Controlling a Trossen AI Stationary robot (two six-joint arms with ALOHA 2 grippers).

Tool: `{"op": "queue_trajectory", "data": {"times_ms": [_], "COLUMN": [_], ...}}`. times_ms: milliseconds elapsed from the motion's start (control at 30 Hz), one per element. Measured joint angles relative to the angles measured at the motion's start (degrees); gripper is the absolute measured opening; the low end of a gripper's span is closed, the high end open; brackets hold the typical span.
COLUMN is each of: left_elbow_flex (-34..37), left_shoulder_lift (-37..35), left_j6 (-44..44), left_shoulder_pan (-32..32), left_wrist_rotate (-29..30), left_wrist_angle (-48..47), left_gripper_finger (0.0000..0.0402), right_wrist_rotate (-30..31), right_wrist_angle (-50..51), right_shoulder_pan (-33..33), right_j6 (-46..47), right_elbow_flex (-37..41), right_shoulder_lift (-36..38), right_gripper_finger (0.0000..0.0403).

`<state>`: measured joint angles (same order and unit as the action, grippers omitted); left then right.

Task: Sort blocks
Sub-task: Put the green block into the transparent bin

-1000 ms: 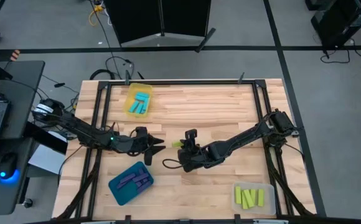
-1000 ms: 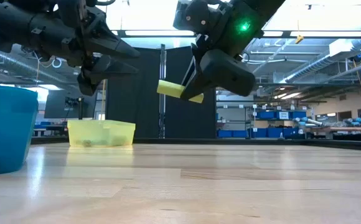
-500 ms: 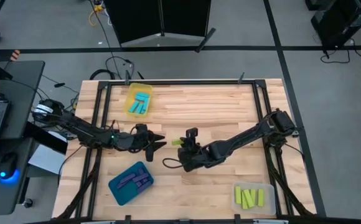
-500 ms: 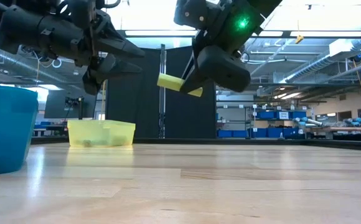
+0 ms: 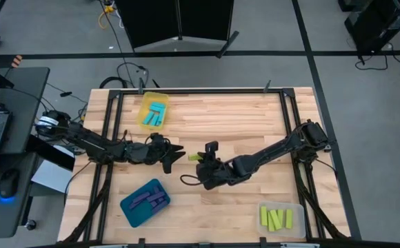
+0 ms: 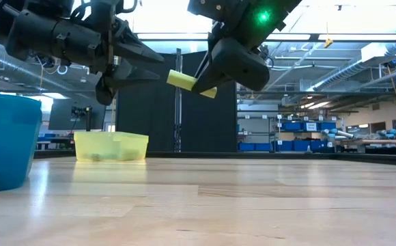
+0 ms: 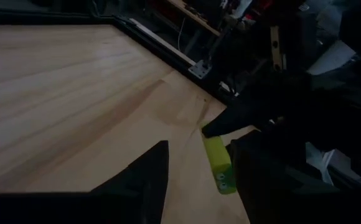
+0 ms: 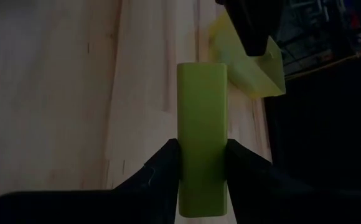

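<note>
A yellow-green block (image 6: 191,83) hangs well above the middle of the table, with my right gripper (image 5: 202,161) shut on it. My left gripper (image 6: 158,66) stands open just to the block's left, fingertips pointing at its free end and a small gap from it. In the left wrist view the block (image 7: 218,163) shows between and beyond the two left fingers. Other blocks lie sorted in trays: cyan ones in the yellow tray (image 5: 143,109), purple ones in the blue tray (image 5: 132,210), yellow-green ones in the clear tray (image 5: 297,219). My right gripper pinches the block's two long sides (image 8: 201,169) between its two fingers, at the end nearer the wrist. The fingers come from the table's right, slanting down, and cross the block at a steep angle. The block is lifted clear, its free end (image 6: 175,76) tilted up toward the left gripper.
The three trays stand at the table's far left, near left and near right. Bare wood lies beneath both grippers and across the middle. A black frame (image 5: 186,91) runs around the table's edges.
My left gripper has swung a little toward the table's far edge and up, bringing its fingertips nearer the block's free end. My right gripper has risen slightly with the block still in its hold.
</note>
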<state>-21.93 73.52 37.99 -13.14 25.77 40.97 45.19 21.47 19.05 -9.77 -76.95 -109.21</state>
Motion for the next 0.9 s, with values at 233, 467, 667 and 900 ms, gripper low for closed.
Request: {"op": "queue_trajectory", "data": {"times_ms": [233,467,667,900], "left_elbow_flex": [0.0,0.0,-1.61,-4.52], "left_shoulder_lift": [0.0,0.02,4.52,9.37], "left_j6": [2.55,4.57,7.49,5.93], "left_shoulder_pan": [0.41,0.41,0.41,0.41], "left_wrist_rotate": [-2.73,-3.13,-3.29,-5.93], "left_wrist_angle": [-0.07,-0.08,1.09,5.64], "left_gripper_finger": [0.018,0.018,0.018,0.018], "right_wrist_rotate": [-0.02,-0.04,-0.14,0.85], "right_wrist_angle": [-0.71,-2.43,-2.02,-1.99], "right_shoulder_pan": [0.19,-0.22,-0.5,-0.75], "right_j6": [-0.51,-1.4,-2.48,-2.46], "right_elbow_flex": [0.02,0.02,-0.36,-1.97], "right_shoulder_lift": [0.02,0.02,0.02,0.11], "right_gripper_finger": [0.0112,0.0112,0.0112,0.0112]}}
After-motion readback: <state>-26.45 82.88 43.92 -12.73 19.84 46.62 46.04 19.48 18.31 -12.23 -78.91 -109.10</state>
